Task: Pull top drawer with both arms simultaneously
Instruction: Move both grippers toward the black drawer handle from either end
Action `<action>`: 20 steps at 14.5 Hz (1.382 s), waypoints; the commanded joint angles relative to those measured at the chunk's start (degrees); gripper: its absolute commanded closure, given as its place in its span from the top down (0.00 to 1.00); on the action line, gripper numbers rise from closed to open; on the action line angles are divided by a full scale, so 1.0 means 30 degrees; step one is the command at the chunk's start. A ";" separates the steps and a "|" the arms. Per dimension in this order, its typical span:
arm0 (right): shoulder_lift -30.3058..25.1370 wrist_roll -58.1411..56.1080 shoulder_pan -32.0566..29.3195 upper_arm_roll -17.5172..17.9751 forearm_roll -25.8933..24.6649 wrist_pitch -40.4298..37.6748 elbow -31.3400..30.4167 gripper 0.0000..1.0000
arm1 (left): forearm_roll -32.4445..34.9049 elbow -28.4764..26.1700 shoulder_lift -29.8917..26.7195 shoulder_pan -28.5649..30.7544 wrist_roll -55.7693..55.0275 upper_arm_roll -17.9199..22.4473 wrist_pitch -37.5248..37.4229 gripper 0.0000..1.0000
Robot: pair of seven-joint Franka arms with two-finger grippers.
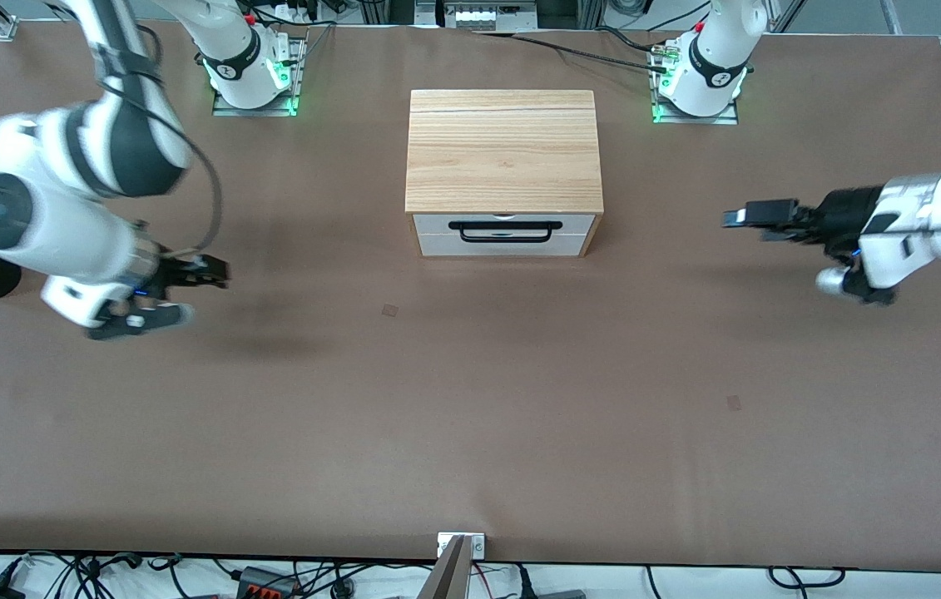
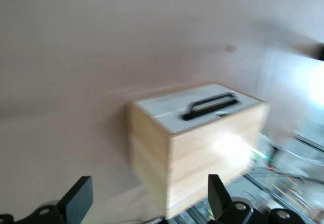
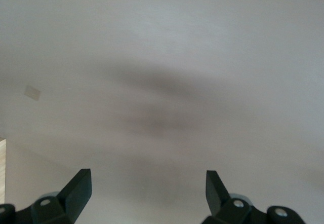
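The cabinet (image 1: 503,154) sits on the brown table (image 1: 470,416) midway between the two arm bases, and everything here hangs off that box. Its top drawer (image 1: 503,225) is shut flush in the white front, facing the front camera, the black bar handle (image 1: 506,226) lying across it untouched.

The left gripper (image 1: 740,218) is up in the air over bare table toward the left arm's end, level with the cabinet's front but well apart from it, fingers pointing in at the box. Its wrist view shows both fingers (image 2: 78,198) spread wide with nothing between them, and the drawer front (image 2: 200,108) framed between them, some way off.

The right gripper (image 1: 216,270) hangs over the table toward the right arm's end, also well apart from the cabinet and clear of the handle. Its fingers (image 3: 78,186) stand wide and empty too, with tabletop and a sliver of the cabinet at the left edge in its wrist view.
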 commanded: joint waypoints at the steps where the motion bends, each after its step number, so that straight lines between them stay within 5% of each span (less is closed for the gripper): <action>1: 0.0175 -0.0407 0.0332 0.0125 0.0985 0.0852 0.0229 1.00 | -0.2919 0.0493 0.2497 0.0483 0.4804 -0.0088 -0.0393 1.00; 5: 0.0675 -0.0818 0.0567 0.1001 0.2442 0.1386 0.0346 1.00 | -0.5082 -0.0642 0.4988 0.0161 0.9845 -0.0262 0.0770 1.00; 7: 0.0587 -0.0847 0.0567 0.1386 0.7062 0.1152 0.0317 1.00 | -0.9259 -0.4177 0.5197 0.0161 1.3708 -0.0497 0.2675 1.00; 13: 0.1579 -0.3647 0.0597 0.1649 1.4506 0.1092 -0.0062 1.00 | -1.7148 -1.1246 0.5110 0.0221 1.7171 -0.0905 0.2800 1.00; 17: 0.3130 -0.9824 0.0596 0.1649 2.2180 0.0917 -0.1467 1.00 | -1.8886 -1.2074 0.5458 0.0074 1.7623 -0.1726 0.2918 1.00; 20: 0.4945 -1.3580 0.0596 0.1649 2.6317 -0.0921 -0.1909 1.00 | -1.9915 -1.1900 0.6105 -0.0393 1.8061 -0.2752 0.3383 1.00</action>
